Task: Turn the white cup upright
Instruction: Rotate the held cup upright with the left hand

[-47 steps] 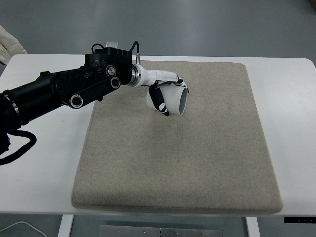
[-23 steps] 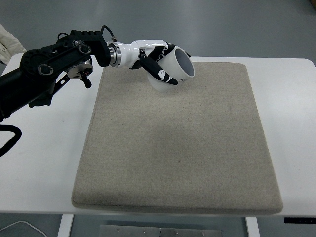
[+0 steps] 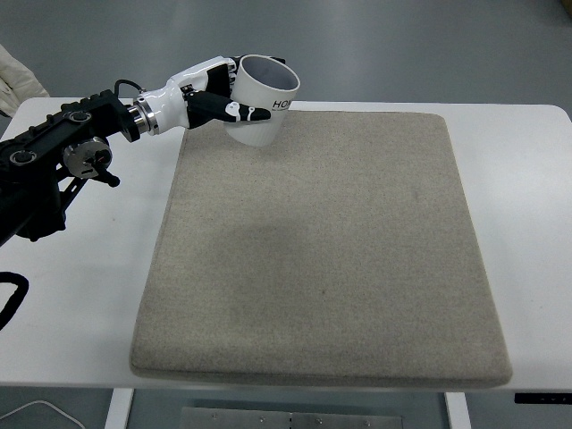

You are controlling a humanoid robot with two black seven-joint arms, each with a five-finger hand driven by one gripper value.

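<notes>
You've got white cup (image 3: 260, 109) in left hand (image 3: 207, 100), fingers wrapped round its wall. Cup sits at hand's right end, above far-left corner of mat (image 3: 322, 241). Cup axis near vertical, mouth up, slight tilt. Keep turning it fully upright while moving left next, still held high.

White cup (image 3: 262, 100), dark letters "HO" readable, rest hidden

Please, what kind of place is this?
Probably a robotics lab or test room: a white height-adjustable table with a grey felt mat, bare grey floor, and the left hand holding a white cup.
</notes>
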